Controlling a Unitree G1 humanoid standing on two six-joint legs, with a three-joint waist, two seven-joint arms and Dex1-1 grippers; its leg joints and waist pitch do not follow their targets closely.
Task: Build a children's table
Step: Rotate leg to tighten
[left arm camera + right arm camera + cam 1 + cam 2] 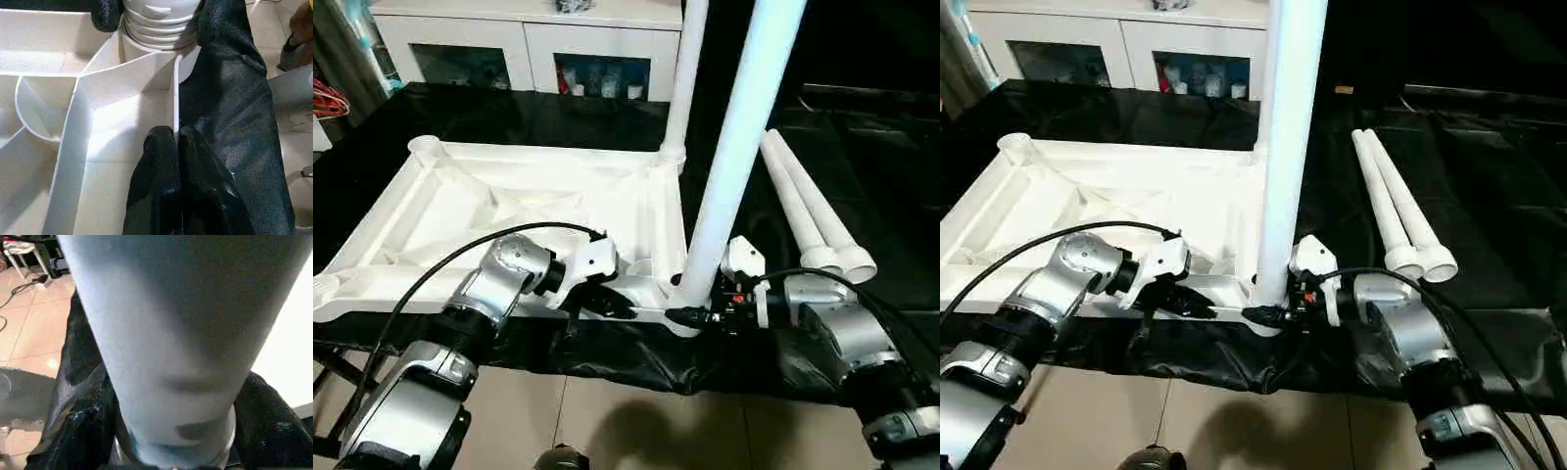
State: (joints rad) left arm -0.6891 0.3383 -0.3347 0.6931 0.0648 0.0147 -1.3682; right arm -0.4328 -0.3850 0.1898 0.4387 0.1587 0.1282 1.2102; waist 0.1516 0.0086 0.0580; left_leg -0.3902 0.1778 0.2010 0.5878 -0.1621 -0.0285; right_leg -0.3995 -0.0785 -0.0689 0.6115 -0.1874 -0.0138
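The white tabletop (509,196) lies upside down on the black-sheeted table, ribs showing. One leg (683,78) stands upright in its far right corner socket. A second leg (734,147) stands upright at the near right corner, its ridged base (156,24) at the socket. My right gripper (688,315) is around that base, a black finger (80,431) pressed on each side. My left gripper (175,134) is shut on the thin rim wall of the tabletop beside that corner. Two loose legs (803,211) lie side by side to the right.
The black sheet (881,196) hangs over the table's near edge, with tiled floor (636,431) below. A white cabinet with glass doors (524,49) stands behind the table. Black cables run along both silver forearms.
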